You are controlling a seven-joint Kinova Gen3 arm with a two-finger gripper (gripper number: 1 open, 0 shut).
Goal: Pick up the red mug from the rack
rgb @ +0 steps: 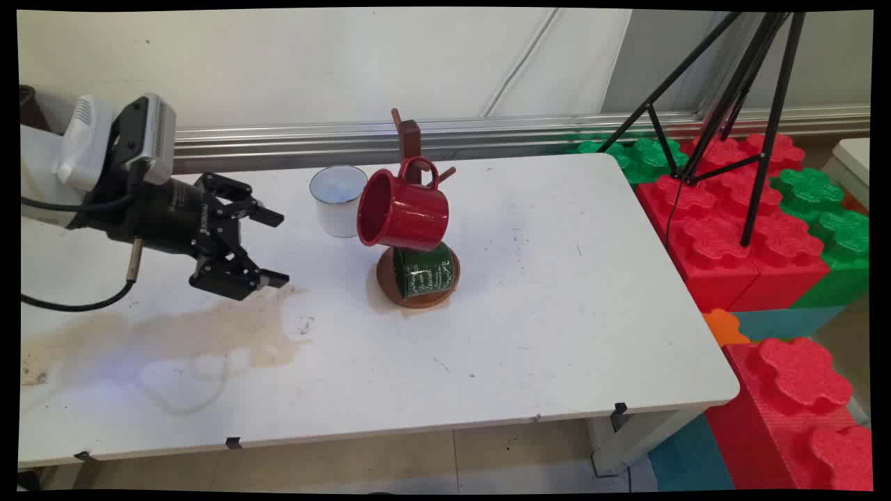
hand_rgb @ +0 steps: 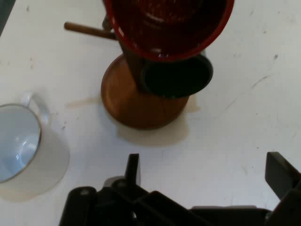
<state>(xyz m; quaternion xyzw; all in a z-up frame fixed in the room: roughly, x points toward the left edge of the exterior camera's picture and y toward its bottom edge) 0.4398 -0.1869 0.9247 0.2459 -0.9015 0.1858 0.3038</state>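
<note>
Gripper (rgb: 275, 248) held tilted down above the table (rgb: 557, 306), fingers spread wide and holding nothing, pointed at the mug stand (rgb: 409, 149). Red mug (rgb: 404, 212) hangs by its handle from a peg; green mug (rgb: 424, 271) sits below it at the stand's round base. White mug (rgb: 337, 200) stands upright just beside the red one, on the gripper's side.

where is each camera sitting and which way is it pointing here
Main view: fixed above the table's near side, looking down across the white table toward the wall; the open black two-finger gripper enters from the left.
Hand view: on the hand, looking along the gripper; its linkage and fingers rise from the bottom edge.
Both show the red enamel mug on the wooden mug stand, the green mug and the white mug.
</note>
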